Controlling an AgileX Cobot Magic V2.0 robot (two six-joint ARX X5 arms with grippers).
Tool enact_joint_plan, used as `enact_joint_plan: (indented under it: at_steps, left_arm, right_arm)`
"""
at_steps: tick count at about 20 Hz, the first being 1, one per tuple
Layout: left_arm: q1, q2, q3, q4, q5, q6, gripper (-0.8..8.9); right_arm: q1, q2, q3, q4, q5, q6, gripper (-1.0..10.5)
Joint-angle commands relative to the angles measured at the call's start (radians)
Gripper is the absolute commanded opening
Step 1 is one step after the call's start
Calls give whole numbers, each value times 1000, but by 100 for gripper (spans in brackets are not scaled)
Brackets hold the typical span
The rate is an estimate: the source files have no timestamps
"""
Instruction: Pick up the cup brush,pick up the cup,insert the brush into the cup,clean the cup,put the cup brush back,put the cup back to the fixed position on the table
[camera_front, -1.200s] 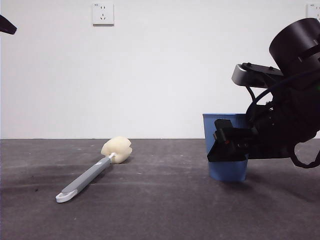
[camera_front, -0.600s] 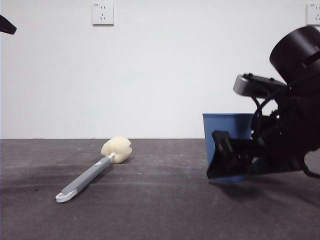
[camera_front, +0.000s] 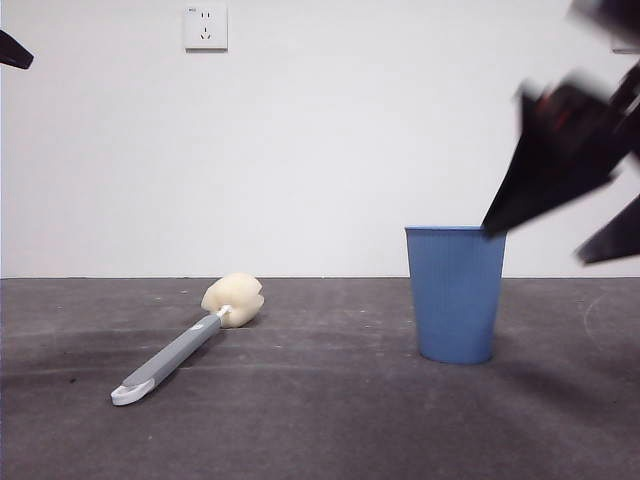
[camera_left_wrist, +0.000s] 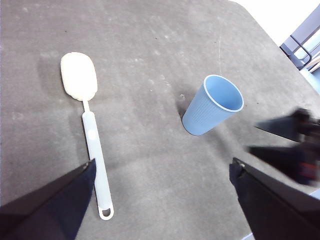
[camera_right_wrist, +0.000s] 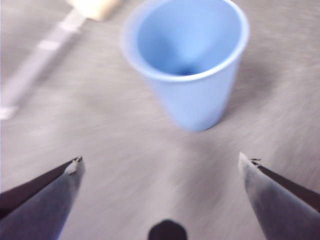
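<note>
The blue ribbed cup (camera_front: 455, 292) stands upright on the dark grey table (camera_front: 320, 420), free of any gripper. It also shows in the left wrist view (camera_left_wrist: 212, 105) and the right wrist view (camera_right_wrist: 187, 60). The cup brush (camera_front: 175, 358) lies flat on the table to the cup's left, cream sponge head (camera_front: 233, 299) toward the back. It also shows in the left wrist view (camera_left_wrist: 92, 145). My right gripper (camera_front: 533, 245) (camera_right_wrist: 160, 162) is blurred, open and empty, raised above and right of the cup. My left gripper (camera_left_wrist: 162, 175) is open and empty, high above the table.
A white wall with a socket (camera_front: 206, 27) stands behind the table. The left arm shows only as a black tip (camera_front: 12, 50) at the top left corner. The table's rounded far corner (camera_left_wrist: 260, 30) lies beyond the cup in the left wrist view.
My right gripper was low at the cup, jaws around it; it has let go and risen up and to the right. The cup and brush have not moved.
</note>
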Motion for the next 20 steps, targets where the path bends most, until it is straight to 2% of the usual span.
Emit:
enact_joint_plan:
  at_steps: [1,4,8,13,15,18,20]
  left_arm:
    - [1,-2,-2,-6,7,17,448]
    - [1,-2,-2,-18,35,39,436]
    - [1,-2,-2,-31,102,40,436]
    - [1,-2,2,-90,187,40,423]
    - [1,-2,8,-122,188,40,241]
    - [1,-2,8,-128,189,39,-15]
    - [1,-2,8,-128,189,40,-8]
  right_arm:
    - [2,-170,39,-163,-28,56,535]
    - [2,-280,161,-374,-33,56,535]
    - [3,-248,382,-629,-35,29,534]
    - [8,-135,526,-794,-141,-4,526]
    - [8,-108,527,-796,-184,-8,369]
    - [9,-88,527,-815,-218,-20,-6]
    - [9,-88,527,-830,-217,-32,-12]
